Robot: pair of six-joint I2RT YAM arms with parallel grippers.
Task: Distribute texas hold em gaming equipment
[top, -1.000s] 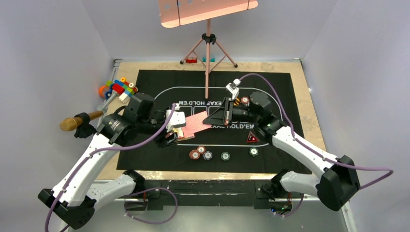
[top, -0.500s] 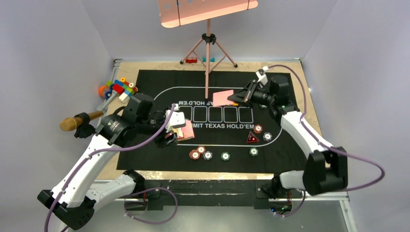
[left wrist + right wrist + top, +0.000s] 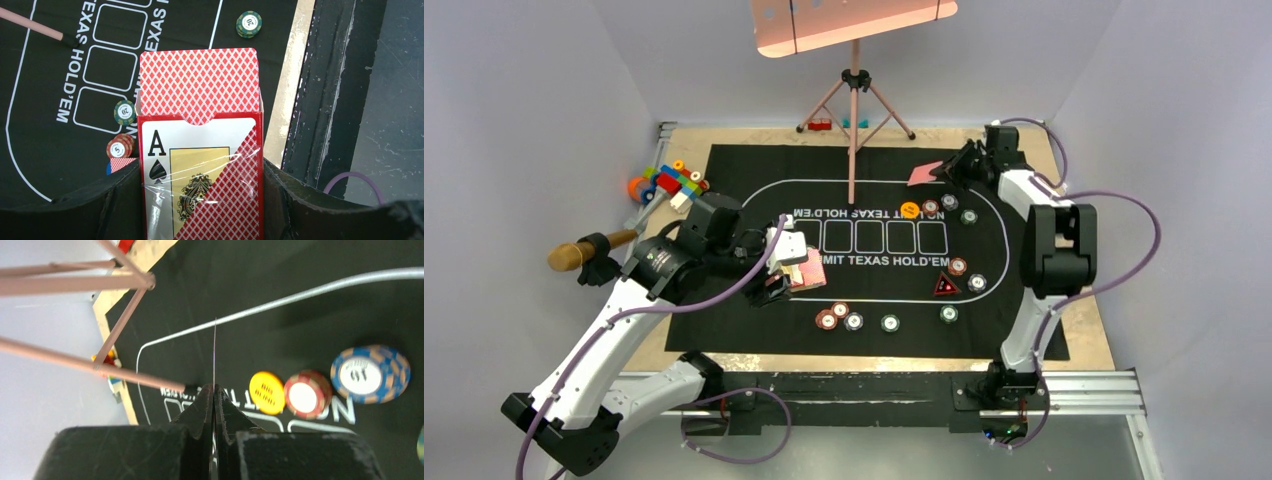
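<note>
My left gripper (image 3: 786,268) is shut on a red card deck box (image 3: 200,150) with an ace of spades on its face, held over the mat's left side. A red-backed card sticks out of its top. At the mat's far right corner my right gripper (image 3: 946,172) is shut on a single pink-backed card (image 3: 923,174), which shows edge-on as a thin line (image 3: 214,350) in the right wrist view. Below it lie an orange button (image 3: 270,392), a red chip (image 3: 306,395) and a blue chip (image 3: 370,373). The dark triangle (image 3: 945,287) and several chips (image 3: 840,315) lie nearer the front.
A pink tripod stand (image 3: 854,100) has a leg coming down onto the black printed mat (image 3: 744,170) near its middle back. Colourful toy blocks (image 3: 669,183) and a wooden handle (image 3: 584,252) lie off the mat at the left. Purple cables trail from both arms.
My right arm has swung from the deck at mid-mat to the far right corner, carrying one card with it. The left arm and deck have stayed still.
</note>
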